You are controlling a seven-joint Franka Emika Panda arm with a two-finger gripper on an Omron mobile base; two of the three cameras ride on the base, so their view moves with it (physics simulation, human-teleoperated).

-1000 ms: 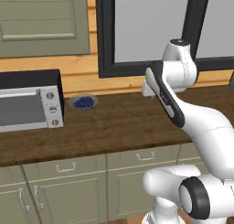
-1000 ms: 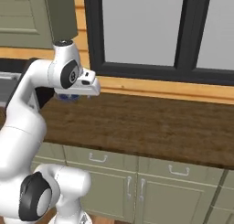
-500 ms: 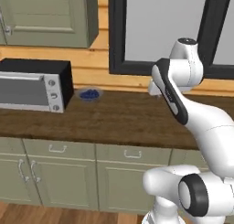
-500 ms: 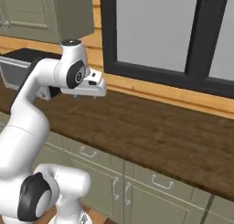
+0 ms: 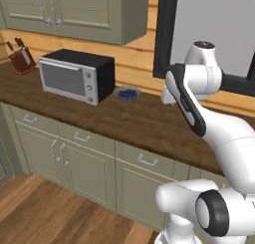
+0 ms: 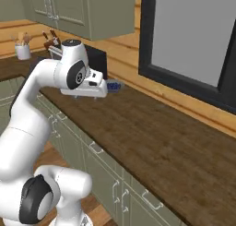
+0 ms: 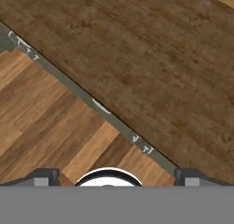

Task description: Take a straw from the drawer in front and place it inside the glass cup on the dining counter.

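Left base view: the white arm's tool (image 6: pixel 94 95), jaws spread and empty, hangs above the dark wood worktop (image 5: pixel 139 123) near its front edge; the sage-green drawer (image 5: pixel 145 161) below is shut, so the straw presumably lies inside, everything remaining undone.

One microwave (image 5: pixel 74 76) sits at the left of the left base frame. One knife block (image 5: pixel 20 59) stands at its far left edge. One small blue bowl (image 5: pixel 127 93) rests mid-frame. One white utensil holder (image 6: pixel 21 50) shows at the upper left of the right base frame. One dark-framed window (image 6: pixel 189 40) takes the upper right. One worktop (image 5: pixel 134 123) carries them.
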